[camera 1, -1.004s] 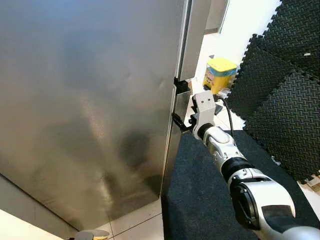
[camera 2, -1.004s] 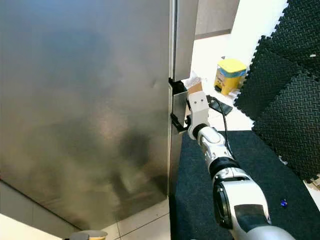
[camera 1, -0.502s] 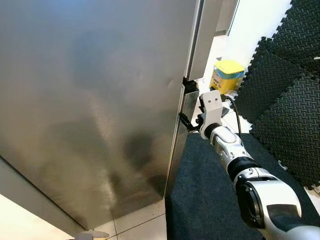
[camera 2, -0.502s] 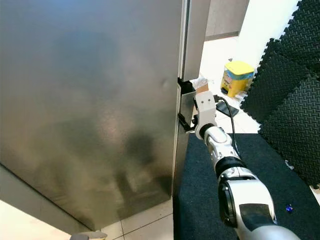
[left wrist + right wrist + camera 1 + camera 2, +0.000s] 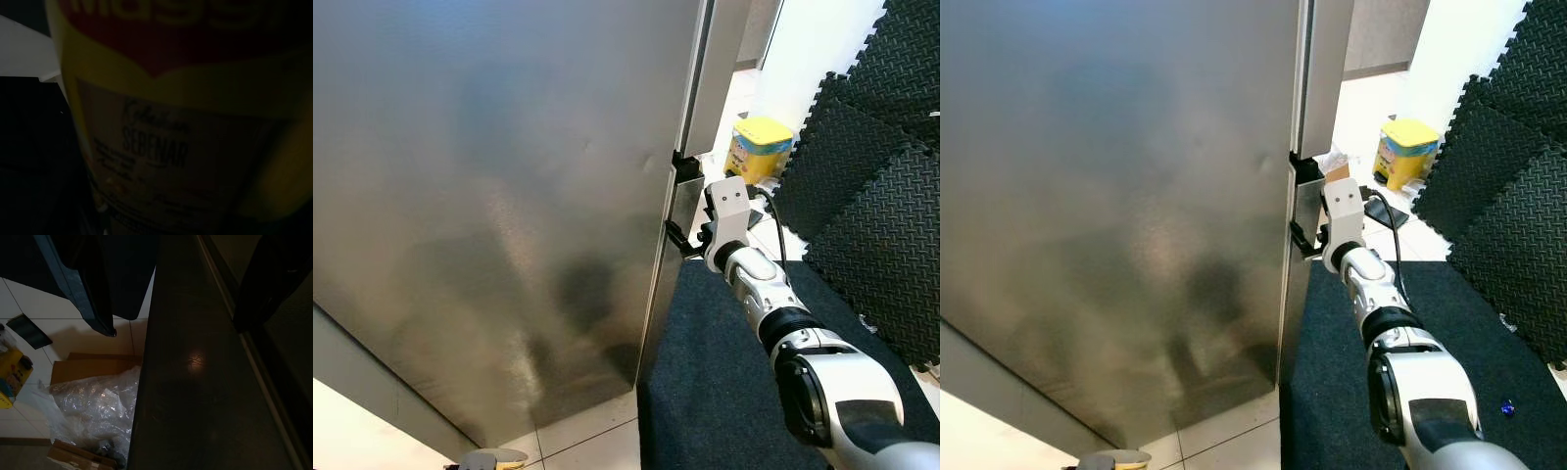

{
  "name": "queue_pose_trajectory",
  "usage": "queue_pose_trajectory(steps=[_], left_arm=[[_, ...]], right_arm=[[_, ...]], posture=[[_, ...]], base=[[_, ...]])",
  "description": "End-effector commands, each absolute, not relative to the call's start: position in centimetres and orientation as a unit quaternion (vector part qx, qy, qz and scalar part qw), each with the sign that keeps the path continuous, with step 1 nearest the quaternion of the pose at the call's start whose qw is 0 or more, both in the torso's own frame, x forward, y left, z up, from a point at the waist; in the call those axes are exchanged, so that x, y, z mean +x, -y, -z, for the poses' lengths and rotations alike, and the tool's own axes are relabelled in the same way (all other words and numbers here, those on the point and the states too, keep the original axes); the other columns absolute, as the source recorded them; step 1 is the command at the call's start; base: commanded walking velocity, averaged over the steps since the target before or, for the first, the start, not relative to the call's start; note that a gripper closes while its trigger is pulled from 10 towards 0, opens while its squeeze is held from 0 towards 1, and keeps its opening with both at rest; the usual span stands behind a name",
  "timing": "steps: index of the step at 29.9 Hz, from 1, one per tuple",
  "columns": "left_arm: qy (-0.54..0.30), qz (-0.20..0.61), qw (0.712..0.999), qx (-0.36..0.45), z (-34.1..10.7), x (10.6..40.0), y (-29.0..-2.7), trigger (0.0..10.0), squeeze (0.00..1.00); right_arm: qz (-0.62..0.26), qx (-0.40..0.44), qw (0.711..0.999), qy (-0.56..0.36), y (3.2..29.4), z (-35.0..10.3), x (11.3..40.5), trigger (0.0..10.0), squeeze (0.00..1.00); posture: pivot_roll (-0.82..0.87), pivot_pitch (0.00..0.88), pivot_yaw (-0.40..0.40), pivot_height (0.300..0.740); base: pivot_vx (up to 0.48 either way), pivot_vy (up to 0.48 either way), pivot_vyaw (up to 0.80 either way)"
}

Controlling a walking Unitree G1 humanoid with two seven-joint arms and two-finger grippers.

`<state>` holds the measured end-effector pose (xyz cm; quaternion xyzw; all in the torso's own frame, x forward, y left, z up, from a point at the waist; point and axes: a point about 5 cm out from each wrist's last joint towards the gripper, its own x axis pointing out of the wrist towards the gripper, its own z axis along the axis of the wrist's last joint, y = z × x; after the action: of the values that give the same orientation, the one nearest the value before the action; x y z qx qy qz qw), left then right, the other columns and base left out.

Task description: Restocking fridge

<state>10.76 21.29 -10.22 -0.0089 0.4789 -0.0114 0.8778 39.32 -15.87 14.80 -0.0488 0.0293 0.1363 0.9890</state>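
The fridge door (image 5: 499, 196) is a broad stainless steel sheet across the left of the eye views. My right gripper (image 5: 677, 203) is at the door's right edge, open, one black finger above the other, both tips reaching past the edge. The right wrist view shows the door's dark side face (image 5: 195, 382) running between the two fingers (image 5: 98, 289). A yellow packet with a red top and printed label (image 5: 171, 122) sits right up against the left wrist camera, and my left gripper is shut on it.
A dark carpet (image 5: 705, 392) lies under the right arm. Black foam mats (image 5: 871, 186) lean at the right. A yellow tub (image 5: 763, 147) stands on the white tiles beyond. A cardboard box with clear plastic wrap (image 5: 93, 401) lies beside the fridge.
The whole picture shifted slightly over the last second as the camera moved. My right gripper stays on the door's edge.
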Motion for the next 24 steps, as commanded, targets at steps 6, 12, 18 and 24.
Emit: queue_pose_trajectory(steps=[6, 12, 18, 24], left_arm=[[-0.488, 0.016, 0.872, -0.003, 10.4, 10.1, -21.5, 10.0, 0.00], [-0.488, 0.017, 0.873, -0.003, 10.4, 10.2, -21.4, 10.0, 0.00], [-0.488, 0.016, 0.873, -0.002, 10.3, 10.2, -21.5, 10.0, 0.00], [-0.488, 0.016, 0.872, -0.001, 10.3, 10.2, -21.6, 10.0, 0.00]], right_arm=[[-0.047, -0.032, 0.998, 0.008, 19.3, -16.9, 39.8, 10.0, 0.00], [-0.043, -0.033, 0.999, 0.007, 19.4, -16.9, 39.8, 10.0, 0.00], [-0.035, -0.035, 0.999, 0.005, 19.7, -16.8, 39.7, 10.0, 0.00], [-0.029, -0.036, 0.999, 0.003, 20.0, -16.8, 39.7, 10.0, 0.00]], posture=[[-0.02, 0.090, 0.002, 0.740], [-0.02, 0.090, 0.002, 0.740], [-0.02, 0.091, 0.006, 0.740], [-0.03, 0.092, 0.007, 0.740]], base=[[0.000, 0.000, 0.00], [0.000, 0.000, 0.00], [0.000, 0.000, 0.00], [0.000, 0.000, 0.00]])
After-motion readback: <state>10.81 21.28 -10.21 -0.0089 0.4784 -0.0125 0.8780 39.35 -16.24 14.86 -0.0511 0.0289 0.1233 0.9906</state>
